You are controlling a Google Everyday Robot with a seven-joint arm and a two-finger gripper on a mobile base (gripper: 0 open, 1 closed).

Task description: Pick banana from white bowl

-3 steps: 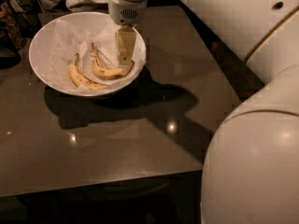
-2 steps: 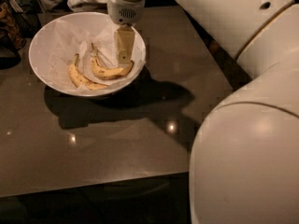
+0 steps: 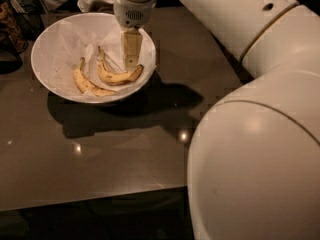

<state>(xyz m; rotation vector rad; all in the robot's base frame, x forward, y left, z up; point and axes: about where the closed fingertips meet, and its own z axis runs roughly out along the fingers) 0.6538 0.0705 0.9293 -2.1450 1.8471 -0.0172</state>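
Far left: dark clutter at the table's edge, too dim to name.
White bowl: the wide, round white bowl sits on the far left part of the table, lined with crinkled white paper, and casts a heavy shadow toward the camera and to the right.
Slimmer banana: a pale, flatter banana lies low on the bowl's left-hand floor, its curve following the wall.
Banana: the plump, strongly curved banana rests in the bowl just right of the slim one, near it at the lower end, though contact cannot be judged. Its long stem points up and away from the camera, and its right end turns up beneath the claw.
Gripper: the gripper hangs straight down inside the bowl's right half, its tan tip directly above the banana's right half and very close to it. Contact cannot be made out, and whether the claw is spread or pressed together cannot be told from this angle.
Table: a dark, glossy table carries the bowl, with small points of reflected light on its surface.
Arm: the robot's white arm runs from the wrist above the bowl across the top right, its bulky lower segment filling the right foreground.
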